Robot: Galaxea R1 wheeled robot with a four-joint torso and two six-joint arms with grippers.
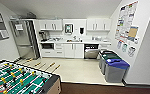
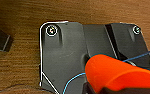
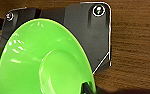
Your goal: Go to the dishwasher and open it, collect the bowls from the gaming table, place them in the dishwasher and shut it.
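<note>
Grey bins (image 1: pixel 113 65) stand beside seemingly ajar dishwasher (image 1: pixel 91 51).

Foosball table (image 1: pixel 21 81), blue-lidded bins (image 1: pixel 113 66), fridge (image 1: pixel 23 38)

Orange bowl (image 2: pixel 118 75) and bright green bowl (image 3: pixel 44 60) over brown wood-grain table (image 3: pixel 136 37); steel-fronted dishwasher (image 1: pixel 91 51) among white cabinets (image 1: pixel 73 50); green-field foosball table (image 1: pixel 21 80)

Pale floor (image 1: pixel 76 71) lying open through to the far dishwasher (image 1: pixel 91 51). Foosball table (image 1: pixel 21 81) crowding the near left; blue-lidded bins (image 1: pixel 113 66) standing right, narrowing the passage beside the dishwasher.
</note>
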